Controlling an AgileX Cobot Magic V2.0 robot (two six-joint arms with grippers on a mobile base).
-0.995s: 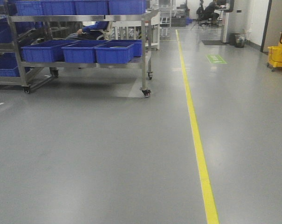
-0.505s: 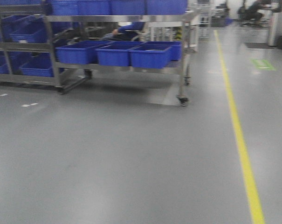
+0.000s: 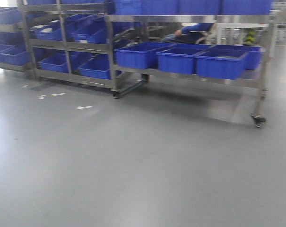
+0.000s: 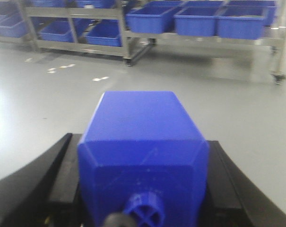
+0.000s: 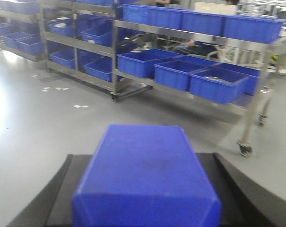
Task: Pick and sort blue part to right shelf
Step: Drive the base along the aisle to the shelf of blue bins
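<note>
In the left wrist view a blue angular part (image 4: 143, 127) with a small round cross-shaped stub at its near end sits between the black jaws of my left gripper (image 4: 143, 156), which is shut on it. In the right wrist view a blue block-shaped part (image 5: 145, 165) sits between the black jaws of my right gripper (image 5: 143, 179), which is shut on it. Neither gripper shows in the front view. A steel wheeled shelf (image 3: 256, 83) with blue bins (image 3: 221, 64) stands ahead on the right, across open floor.
More steel racks (image 3: 65, 45) with blue bins stand at the back left. A person in blue sleeves (image 3: 195, 29) is behind the wheeled shelf. A caster (image 3: 259, 121) sticks out at its right corner. White marks (image 3: 83, 108) lie on the grey floor.
The front view has swung to the left. The shelves have slid right in the frame and look nearer, and the yellow floor line has gone out of view.
</note>
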